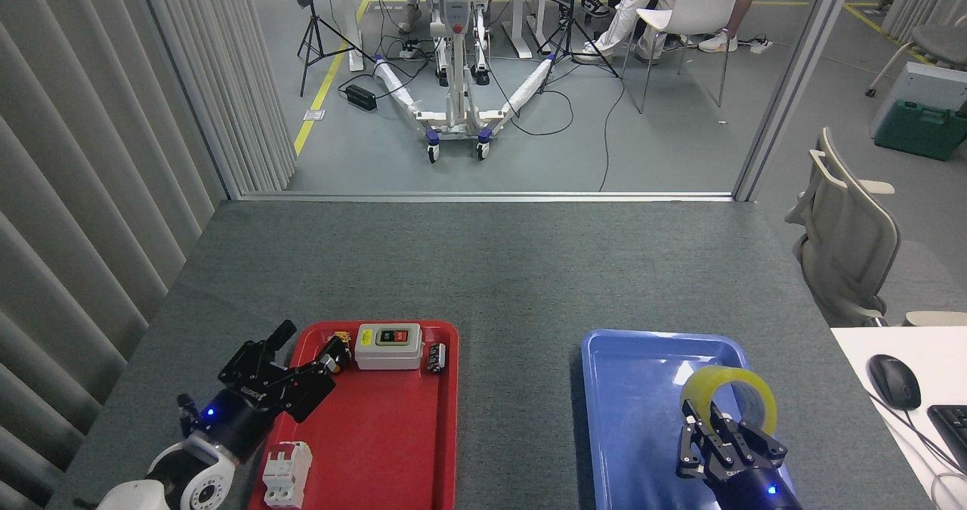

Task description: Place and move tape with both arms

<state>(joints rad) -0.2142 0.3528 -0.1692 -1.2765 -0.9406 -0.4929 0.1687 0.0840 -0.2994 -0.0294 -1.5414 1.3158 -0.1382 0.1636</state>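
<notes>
Right gripper (721, 438) holds tape (729, 397) over blue tray (627, 389).

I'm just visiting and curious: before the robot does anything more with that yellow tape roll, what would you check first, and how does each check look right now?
1. Tape over the blue tray: ok, though its edge sticks out over the tray's right rim.
2. Right gripper holding the tape: ok, its fingers reach into the roll's near side.
3. Tape resting on the tray floor: cannot tell, the gripper hides its underside.
4. Left gripper clear of the tape: ok, it is far off at the red tray's left edge, fingers spread, holding nothing.
5. Free room in the blue tray: ok, nothing else lies in it.
</notes>
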